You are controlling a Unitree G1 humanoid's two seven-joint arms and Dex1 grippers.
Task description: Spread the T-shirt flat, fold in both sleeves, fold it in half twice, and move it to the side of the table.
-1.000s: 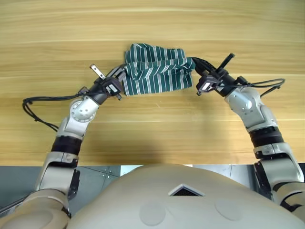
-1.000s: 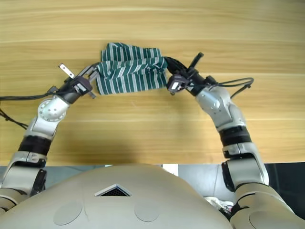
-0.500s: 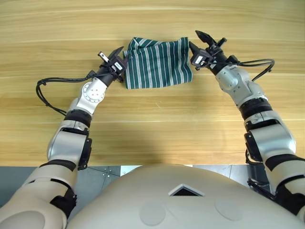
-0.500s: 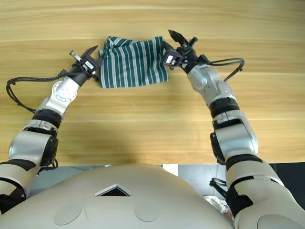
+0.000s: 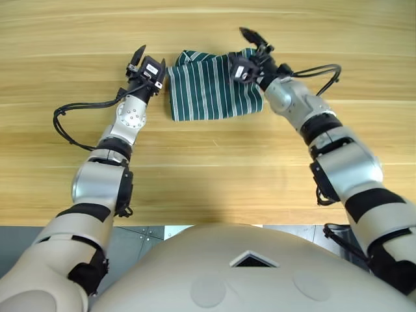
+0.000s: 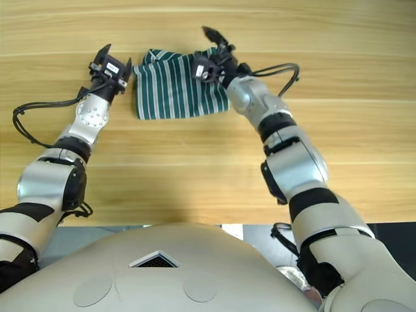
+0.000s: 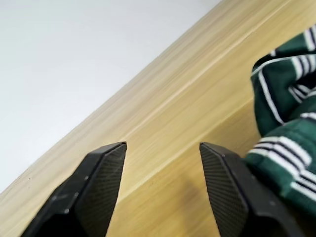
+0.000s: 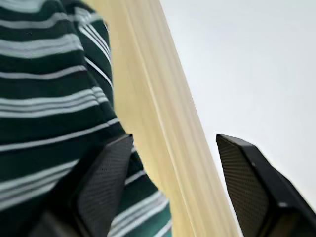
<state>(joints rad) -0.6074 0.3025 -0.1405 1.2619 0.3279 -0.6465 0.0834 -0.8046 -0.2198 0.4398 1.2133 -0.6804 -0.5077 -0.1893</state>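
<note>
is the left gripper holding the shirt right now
No, the left gripper has its fingers apart with bare table between them, and the T-shirt lies beside one finger.

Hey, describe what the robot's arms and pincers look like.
The left arm and right arm are silver-grey rounded shells with black bands at the joints. A black cable loops beside each forearm. The left pincer and right pincer are black, each with two tapering fingers with finely dotted inner faces.

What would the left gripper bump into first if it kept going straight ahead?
Probably just the bare light wooden table. The open left gripper points past the folded green-and-white striped T-shirt, which lies beside it; depth is hard to judge.
</note>
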